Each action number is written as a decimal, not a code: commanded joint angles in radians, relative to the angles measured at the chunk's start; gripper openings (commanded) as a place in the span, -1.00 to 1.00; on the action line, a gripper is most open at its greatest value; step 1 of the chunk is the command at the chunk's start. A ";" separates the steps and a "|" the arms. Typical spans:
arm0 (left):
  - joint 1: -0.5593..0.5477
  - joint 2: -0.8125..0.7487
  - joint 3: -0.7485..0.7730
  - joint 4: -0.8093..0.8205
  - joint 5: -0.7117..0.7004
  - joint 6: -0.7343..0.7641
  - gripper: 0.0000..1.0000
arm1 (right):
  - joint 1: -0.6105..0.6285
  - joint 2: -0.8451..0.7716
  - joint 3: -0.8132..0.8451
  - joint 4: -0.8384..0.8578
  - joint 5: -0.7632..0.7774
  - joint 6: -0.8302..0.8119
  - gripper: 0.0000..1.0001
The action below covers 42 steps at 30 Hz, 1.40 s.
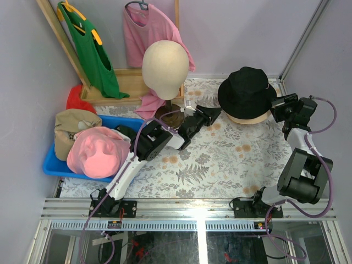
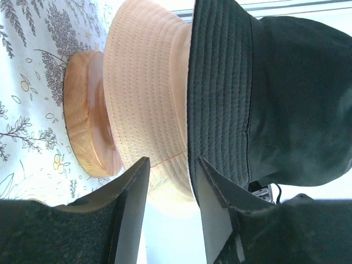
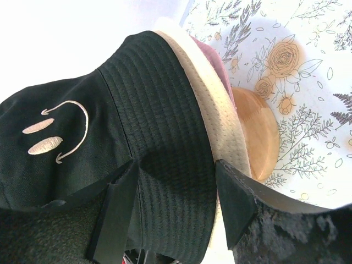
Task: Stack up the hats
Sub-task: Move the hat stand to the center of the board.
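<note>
Top external view: a floral cloth covers the table between lilac walls; a wooden rack, pink shirt and mannequin head stand at the back. A black hat tops a cream hat on a wooden stand, far right. A pink hat and tan cap lie in a blue bin at left. Jaws apart, the left gripper sits beside the stack; the right gripper has parted jaws straddling the black brim.

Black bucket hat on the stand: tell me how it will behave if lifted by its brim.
Probably floppy: the black bucket hat is stitched fabric, so its brim should bend and the crown sag. Likely light, being thin cloth. It sits over a cream hat on the wooden stand, so fabric friction might drag that one along.
</note>
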 commanded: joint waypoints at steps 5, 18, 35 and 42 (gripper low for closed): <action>0.003 -0.050 0.052 0.041 -0.016 0.029 -0.11 | -0.006 -0.017 0.002 0.014 -0.032 -0.034 0.30; 0.006 0.015 0.249 -0.064 0.020 0.057 -0.13 | -0.022 -0.011 0.031 0.000 -0.054 -0.044 0.28; -0.031 -0.013 0.058 0.004 0.041 0.044 -0.96 | -0.036 0.055 0.060 0.074 -0.122 0.001 -0.04; -0.044 -0.026 0.052 -0.006 0.053 0.052 -0.98 | -0.035 0.071 0.075 0.097 -0.146 0.016 -0.11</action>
